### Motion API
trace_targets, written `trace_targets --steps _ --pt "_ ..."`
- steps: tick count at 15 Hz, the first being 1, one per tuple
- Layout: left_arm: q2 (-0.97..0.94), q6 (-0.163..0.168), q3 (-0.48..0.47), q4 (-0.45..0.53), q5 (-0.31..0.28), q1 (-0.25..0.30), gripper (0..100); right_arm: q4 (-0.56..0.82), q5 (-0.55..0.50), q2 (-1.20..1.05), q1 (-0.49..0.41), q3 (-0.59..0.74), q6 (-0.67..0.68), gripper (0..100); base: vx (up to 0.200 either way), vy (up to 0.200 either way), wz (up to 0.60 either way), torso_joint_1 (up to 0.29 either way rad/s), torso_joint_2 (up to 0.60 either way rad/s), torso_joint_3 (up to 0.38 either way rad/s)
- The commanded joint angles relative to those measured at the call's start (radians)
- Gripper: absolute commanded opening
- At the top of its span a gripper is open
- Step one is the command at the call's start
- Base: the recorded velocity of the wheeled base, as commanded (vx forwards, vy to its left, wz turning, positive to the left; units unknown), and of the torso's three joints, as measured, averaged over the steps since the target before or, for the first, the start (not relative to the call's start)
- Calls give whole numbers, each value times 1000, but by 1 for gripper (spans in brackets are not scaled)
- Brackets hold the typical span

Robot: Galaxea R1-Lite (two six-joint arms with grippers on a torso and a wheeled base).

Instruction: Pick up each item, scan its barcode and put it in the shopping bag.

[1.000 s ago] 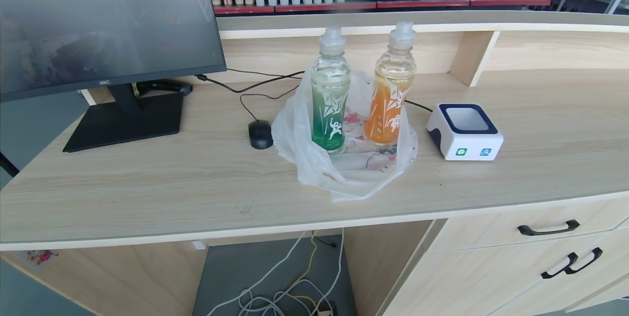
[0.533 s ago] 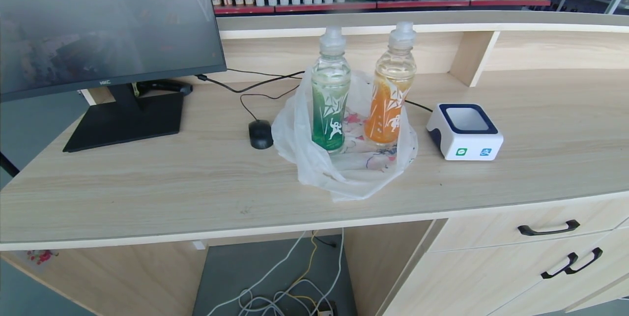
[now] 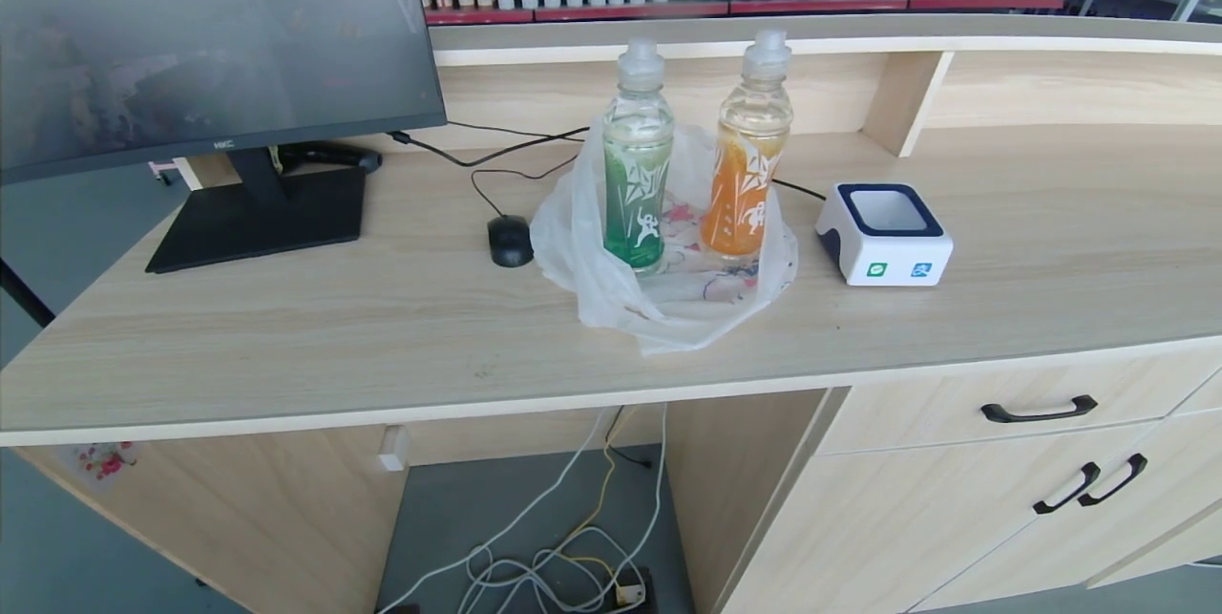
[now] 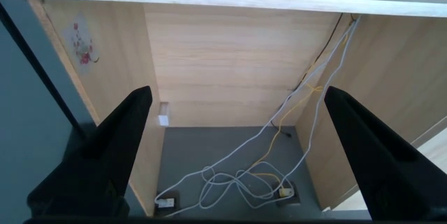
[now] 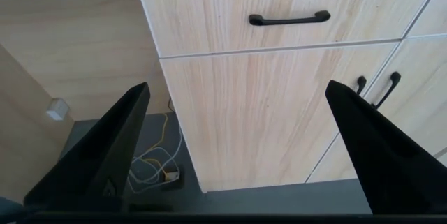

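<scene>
two items, green bottle [image 3: 637,184] and orange bottle [image 3: 747,177], stood upright in the shopping bag [image 3: 584,282] on the counter [image 3: 286,328], beside the scanner [image 3: 883,234]. judged rigid, smooth, moderately heavy; best taken at the labelled mid-body. left gripper [image 4: 237,97] and right gripper [image 5: 237,90] hung below the counter, jaws apart, empty.

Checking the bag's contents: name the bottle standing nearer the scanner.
The orange bottle; the green bottle stands beyond it, toward the mouse, away from the scanner.
</scene>
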Motion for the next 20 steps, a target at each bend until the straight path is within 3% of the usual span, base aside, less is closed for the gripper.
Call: trace_targets --steps 1,20 --pt "0 0 0 0 0 0 100 0 1 2 2 0 -1 100 0 0 0 0 0 0" --pt "0 -4 0 -2 0 2 100 0 -1 2 2 0 2 100 0 -200 63 3 2 3"
